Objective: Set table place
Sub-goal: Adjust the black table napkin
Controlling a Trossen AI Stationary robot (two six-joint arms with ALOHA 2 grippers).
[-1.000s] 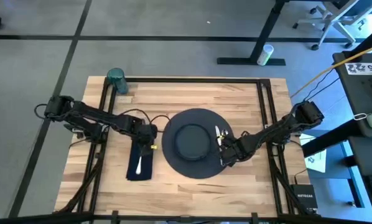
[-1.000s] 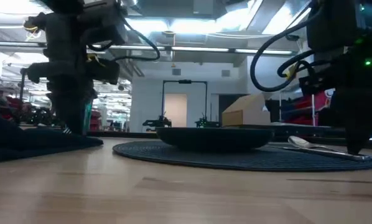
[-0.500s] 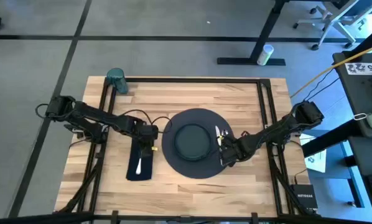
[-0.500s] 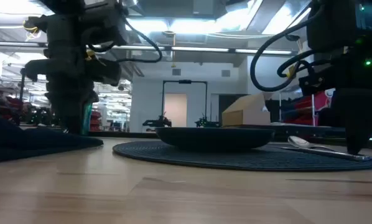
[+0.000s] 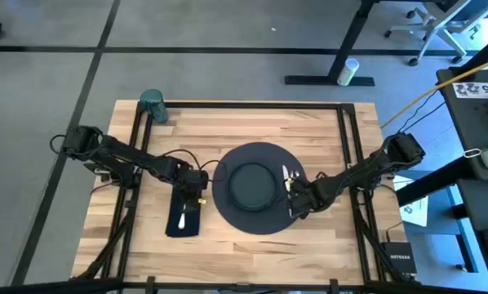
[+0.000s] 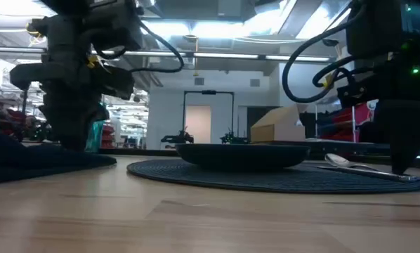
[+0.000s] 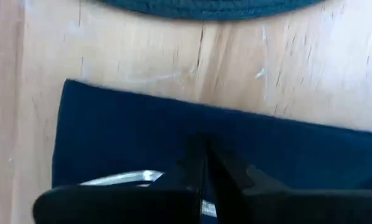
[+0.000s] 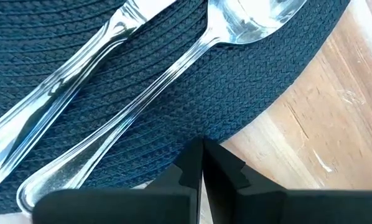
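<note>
A navy napkin point(image 5: 184, 214) lies flat on the table point(image 5: 309, 131), left of the dark grey charger point(image 5: 256, 214), with a silver fork point(image 5: 182, 217) on it. A smaller dark plate point(image 5: 250, 184) sits on the charger. A knife point(image 8: 80, 68) and a spoon point(image 8: 173, 68) lie on the charger's right rim. A teal cup point(image 5: 153, 104) stands at the far left corner. My left gripper point(image 7: 201, 155) is shut above the napkin's far end point(image 7: 285, 149). My right gripper point(image 8: 202, 155) is shut over the charger's right edge, beside the spoon's handle. My left gripper points down at the napkin's far end point(image 7: 173, 134) with shut fingers; I cannot tell whether the tips touch the cloth. My right gripper points down at the charger's edge point(image 8: 248, 118) beside the spoon's handle; whether it touches either cannot be told.
Black metal rails point(image 5: 244, 104) edge the table on all sides. Bare wood lies in front of the charger toward the near edge point(image 5: 252, 253) and along the far side. Cables and equipment sit off the table to the right.
My left gripper has moved a little toward the table's near edge above the napkin, staying shut. The napkin, fork and other things have stayed in place.
</note>
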